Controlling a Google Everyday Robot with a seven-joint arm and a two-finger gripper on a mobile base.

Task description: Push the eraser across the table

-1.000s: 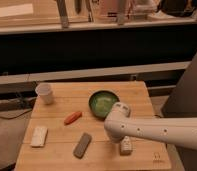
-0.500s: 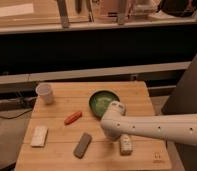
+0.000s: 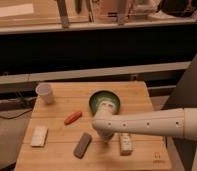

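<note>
A Google Everyday Robot's white arm (image 3: pixel 152 122) reaches in from the right edge of the view and stretches nearly level across the table (image 3: pixel 57 157). It bends down at a rounded wrist above the middle of the light wooden planks. The gripper (image 3: pixel 105 137) hangs below that wrist, pointing down at the tabletop and largely hidden beneath the arm's end. Its fingers are drawn fully together and have hold of nothing, and whether their tips touch the wood cannot be told. The eraser (image 3: pixel 83 144), a flat dark grey oblong, lies on the planks just beside the fingers, on their left in the view and slightly nearer the front edge. It is angled diagonally, and whether a gap remains between it and the fingers cannot be made out. An orange carrot-like piece (image 3: pixel 72 117) lies farther back and to the left of the fingers, apart from the eraser. A green bowl (image 3: pixel 104 102) sits directly behind the fingers, partly covered by the wrist. A white labelled bottle (image 3: pixel 125 143) lies on its side close to the fingers on their right, under the forearm. Well to the left of the fingers a pale cream block (image 3: pixel 39 135) rests near the table's left edge. A white cup (image 3: pixel 45 93) stands at the far left corner.
</note>
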